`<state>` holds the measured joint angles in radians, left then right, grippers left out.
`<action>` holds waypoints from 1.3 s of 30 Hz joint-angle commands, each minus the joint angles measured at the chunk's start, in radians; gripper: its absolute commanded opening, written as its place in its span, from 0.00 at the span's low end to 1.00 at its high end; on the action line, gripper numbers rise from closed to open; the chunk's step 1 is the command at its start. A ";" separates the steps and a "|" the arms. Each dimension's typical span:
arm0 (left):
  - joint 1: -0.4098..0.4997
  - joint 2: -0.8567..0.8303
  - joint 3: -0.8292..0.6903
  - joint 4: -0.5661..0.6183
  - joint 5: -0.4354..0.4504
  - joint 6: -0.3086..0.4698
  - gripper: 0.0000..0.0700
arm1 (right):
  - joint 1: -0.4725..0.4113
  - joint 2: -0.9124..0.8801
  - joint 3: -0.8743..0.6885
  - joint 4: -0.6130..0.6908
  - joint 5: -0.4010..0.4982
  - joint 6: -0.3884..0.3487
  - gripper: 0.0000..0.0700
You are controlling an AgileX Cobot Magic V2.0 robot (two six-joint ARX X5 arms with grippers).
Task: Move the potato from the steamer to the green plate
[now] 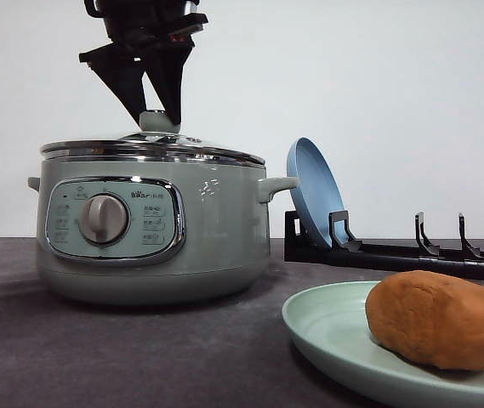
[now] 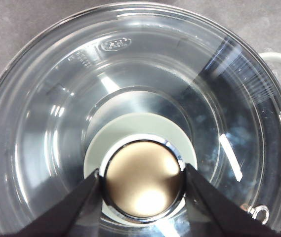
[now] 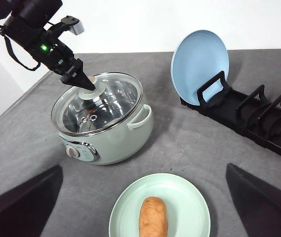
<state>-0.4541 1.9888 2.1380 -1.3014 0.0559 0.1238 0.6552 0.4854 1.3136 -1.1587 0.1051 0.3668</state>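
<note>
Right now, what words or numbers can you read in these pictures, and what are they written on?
"Bear": small brand mark above the silver dial on the control panel of the steamer; only roughly legible.
Small labels either side of the dial: too small to read.
Oval stamp and lines of print on the glass lid: too blurred to read.
Nothing written on the green plate, potato or blue plate.

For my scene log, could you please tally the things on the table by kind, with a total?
Plates: 3, the green plate, the blue plate and the pink plate
Potatoes: 1, the potato, lying on the green plate
Pots: 1, the steamer with its glass lid on
Racks: 1, the black rack holding the blue plate
Total: 6
</note>
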 commanded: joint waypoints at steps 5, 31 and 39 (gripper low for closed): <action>-0.011 0.045 0.015 -0.002 0.008 0.105 0.00 | 0.008 0.003 0.014 0.013 0.002 -0.009 0.96; -0.001 -0.029 0.015 -0.015 0.076 0.023 0.87 | 0.008 0.002 0.014 0.013 0.001 -0.009 0.96; 0.002 -0.208 0.015 -0.058 0.076 -0.016 0.87 | 0.008 0.003 0.014 0.012 0.000 -0.010 0.96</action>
<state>-0.4475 1.7860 2.1267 -1.3534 0.1287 0.1295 0.6552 0.4854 1.3136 -1.1587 0.1049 0.3664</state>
